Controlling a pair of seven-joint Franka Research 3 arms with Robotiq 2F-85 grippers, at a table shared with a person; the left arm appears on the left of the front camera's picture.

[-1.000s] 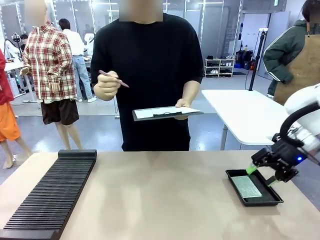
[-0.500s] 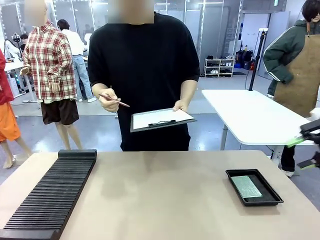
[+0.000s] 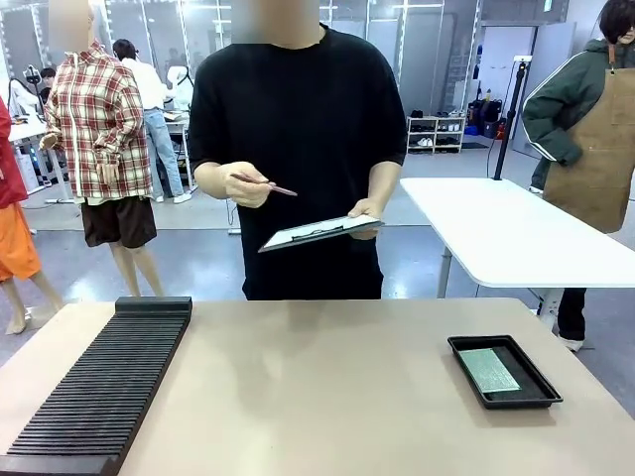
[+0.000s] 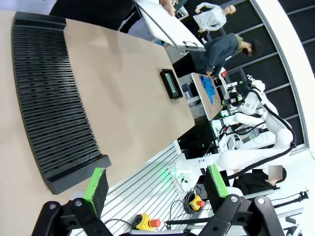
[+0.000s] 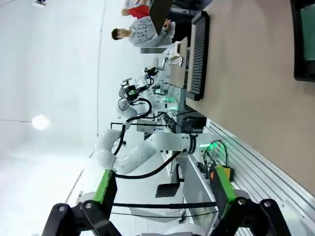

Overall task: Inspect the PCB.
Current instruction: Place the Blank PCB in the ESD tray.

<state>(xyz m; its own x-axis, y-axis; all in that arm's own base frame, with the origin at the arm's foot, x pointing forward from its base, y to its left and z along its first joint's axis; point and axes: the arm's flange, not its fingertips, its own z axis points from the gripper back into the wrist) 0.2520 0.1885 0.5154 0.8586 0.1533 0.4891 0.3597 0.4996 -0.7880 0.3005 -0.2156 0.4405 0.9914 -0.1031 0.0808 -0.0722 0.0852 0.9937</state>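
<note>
On the table's right side, well back from the robot's edge, the PCB (image 3: 490, 370) lies flat inside a shallow black tray (image 3: 542, 379), its green face up and its fine dotted grid catching the light. It covers about the left half of the tray floor, with a wide dark strip of tray showing to its right. From the left wrist view the same tray (image 4: 171, 83) sits well away across the bare tabletop, far past the long black slotted rack (image 4: 49, 103) that runs along the table's left side.

Both grippers are clear of the board. The left gripper (image 4: 156, 183) hangs above the rack's near end with its green pads spread wide and nothing between them. The right gripper (image 5: 163, 191) is likewise spread wide and empty, pointing off the table's edge, with a corner of the tray (image 5: 305, 39) at the top right of its view.

Across the table a person holds a clipboard (image 3: 319, 231) in one hand (image 3: 365, 210) and a pen (image 3: 266, 184) in the other hand (image 3: 244, 185), and touches neither tray nor board.

The board looks thin, stiff and light, and probably smooth-faced, so it would slide under a careless push. Lying flush on the tray floor, it offers little to pinch; the safest hold is likely across its two long edges, or at one short end once tipped up, keeping the pads off the dotted face.
</note>
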